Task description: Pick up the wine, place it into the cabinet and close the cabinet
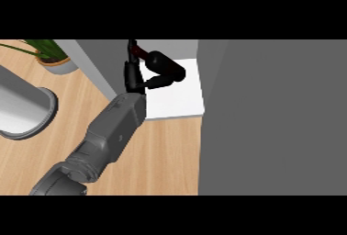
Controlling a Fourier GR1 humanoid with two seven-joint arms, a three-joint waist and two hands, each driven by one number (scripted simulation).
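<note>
- A grey round vessel [24, 108] is sitting at the far left of the wooden counter [166, 151], with a potted plant [51, 57] behind it; neither is touching the arm.
- The one forearm [112, 133] in view is coming up from the lower left edge and stretching toward the cabinet. From this angle I cannot say for certain which arm it is, though its entry point suggests the left.
- Its black hand [152, 71] is hovering over the white cabinet shelf [180, 96], fingers curling round a dark, reddish thing that I take to be the wine [134, 49]. Most of it is poking out beyond the hand, at the shelf's back left corner.
- The bottle's long axis appears to be running from upper left to lower right, across the line of the forearm, so the coming move is probably depending on setting it down upright, clear of the wall on its left.
- The open cabinet door [271, 114] is filling the right side as a large grey panel, just beside the shelf.
- No other hand is showing.
</note>
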